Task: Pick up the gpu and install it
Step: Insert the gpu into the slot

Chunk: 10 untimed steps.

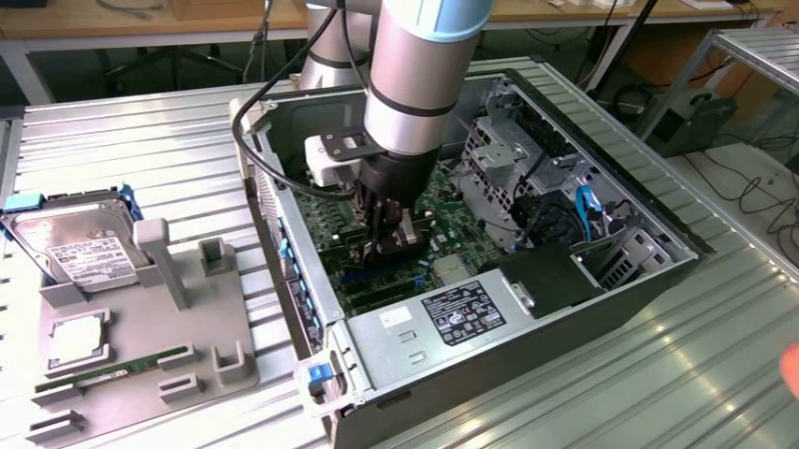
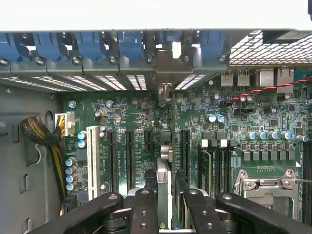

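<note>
**Exterior view.** The arm is lowered into the open computer case, which lies on its side on the ribbed metal table. The gripper is positioned low over the motherboard, close to the expansion slots. A thin dark edge is seen between the fingers; it is judged to be the gpu. On the exterior view's left, a grey fixture tray is seen with the hard drive at its far end and the green RAM stick in a near slot. A power supply is mounted at the near end of the case.

**Wrist view.** The gpu is presented edge-on, held upright between the two black fingers, which are closed against its faces. Its metal bracket is seen at the rear wall of the case, among the blue slot retainers. The card is aligned along a dark expansion slot, well to the right of the white slot. Whether the card edge is already seated cannot be told.

**Hazards.** If the card edge is offset from the slot, downward force may be carried by the motherboard rather than the connector, and flexing or contact damage may result. If the bracket catches on the rear wall, the card may be tilted and only partly seated. Slippage within the grip may be caused by a thin, smooth board.
</note>
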Motion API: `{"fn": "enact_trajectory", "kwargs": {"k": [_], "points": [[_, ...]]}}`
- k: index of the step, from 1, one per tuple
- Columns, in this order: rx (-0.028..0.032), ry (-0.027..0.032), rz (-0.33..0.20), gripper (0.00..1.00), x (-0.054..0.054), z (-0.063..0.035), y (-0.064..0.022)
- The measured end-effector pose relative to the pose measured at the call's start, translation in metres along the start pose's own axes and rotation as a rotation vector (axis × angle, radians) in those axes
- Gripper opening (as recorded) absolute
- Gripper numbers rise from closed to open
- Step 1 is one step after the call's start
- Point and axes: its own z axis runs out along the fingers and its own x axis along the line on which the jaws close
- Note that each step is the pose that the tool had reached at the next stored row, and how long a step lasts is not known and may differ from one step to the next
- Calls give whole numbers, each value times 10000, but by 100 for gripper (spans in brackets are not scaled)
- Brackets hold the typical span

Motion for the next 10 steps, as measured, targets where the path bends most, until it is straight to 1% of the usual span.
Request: {"fn": "enact_trajectory", "kwargs": {"k": [5,6,10], "points": [[2,-4,0,27,0,2,0],[-1,0,1,34,0,0,0],[-1,1,0,34,0,-1,0]]}}
